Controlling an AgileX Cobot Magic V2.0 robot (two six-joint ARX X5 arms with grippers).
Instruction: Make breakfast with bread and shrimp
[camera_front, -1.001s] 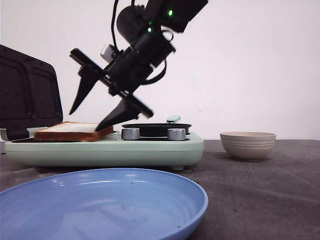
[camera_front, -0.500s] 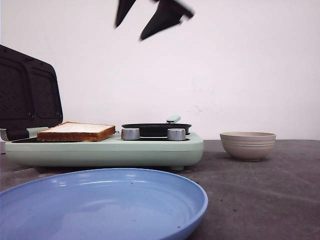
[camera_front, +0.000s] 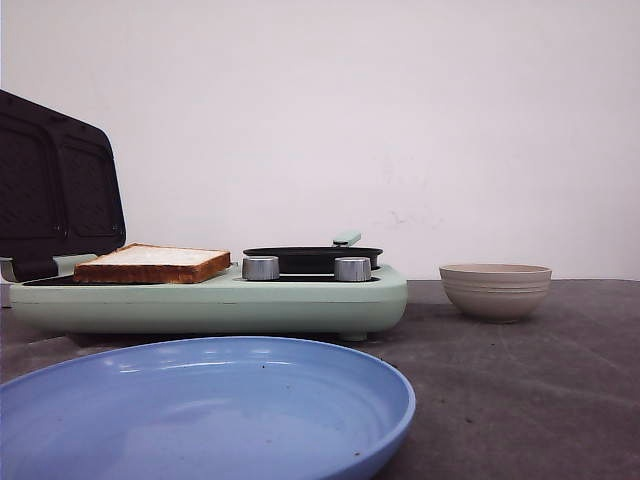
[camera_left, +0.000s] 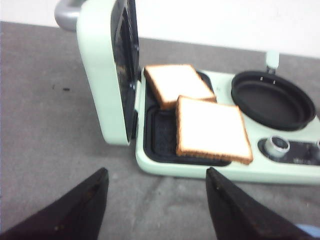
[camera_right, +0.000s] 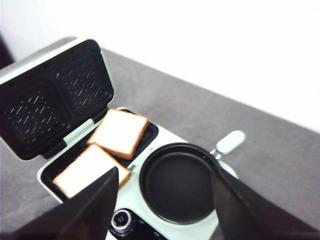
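Two slices of bread lie on the open mint-green breakfast maker (camera_front: 250, 300). In the left wrist view one slice (camera_left: 212, 129) overlaps the edge of the other (camera_left: 177, 84) on the dark grill plate. Both also show in the right wrist view (camera_right: 120, 131) (camera_right: 85, 170). The front view shows one slice (camera_front: 152, 263) edge-on. My left gripper (camera_left: 155, 200) is open and empty, over the table in front of the machine. My right gripper (camera_right: 162, 200) is open and empty, high above the round black pan (camera_right: 175, 182). No shrimp shows in any view.
The machine's ribbed lid (camera_front: 55, 185) stands open at the left. A beige ribbed bowl (camera_front: 495, 290) sits on the grey table to the right; its inside is hidden. A large blue plate (camera_front: 200, 410) lies at the front. Two silver knobs (camera_front: 261, 267) face forward.
The open gripper that was at the bread slice a second ago rose up and has left the front view. The bread stays on the machine.
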